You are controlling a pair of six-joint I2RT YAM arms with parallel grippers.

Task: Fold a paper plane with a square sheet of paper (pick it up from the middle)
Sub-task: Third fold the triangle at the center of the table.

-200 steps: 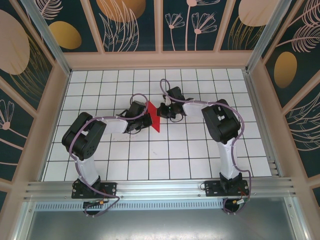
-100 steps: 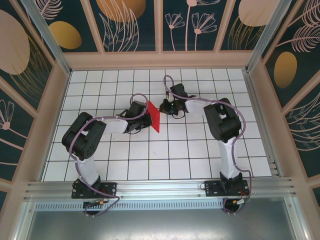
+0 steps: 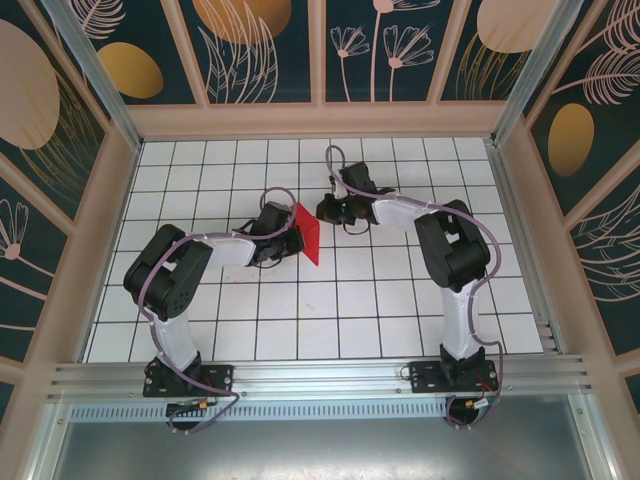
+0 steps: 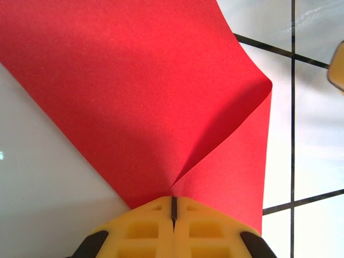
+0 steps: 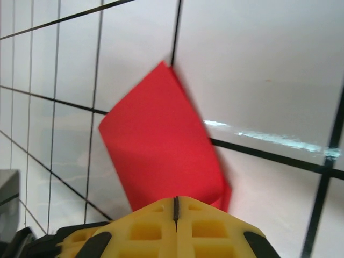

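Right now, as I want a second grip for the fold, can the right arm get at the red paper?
Probably yes: the right gripper sits just off the square sheet of paper, nothing between them. Its shut jaws must open first.

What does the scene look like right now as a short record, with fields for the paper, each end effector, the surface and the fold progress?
paper: bright red thin sheet of paper, folded over on itself with one flap curling, between the two arms
left end effector: shut on the sheet's edge
right end effector: shut, with the sheet just ahead of it; cannot tell whether it pinches the sheet
surface: white tiled table with black grid lines
progress: not yet a dart shape
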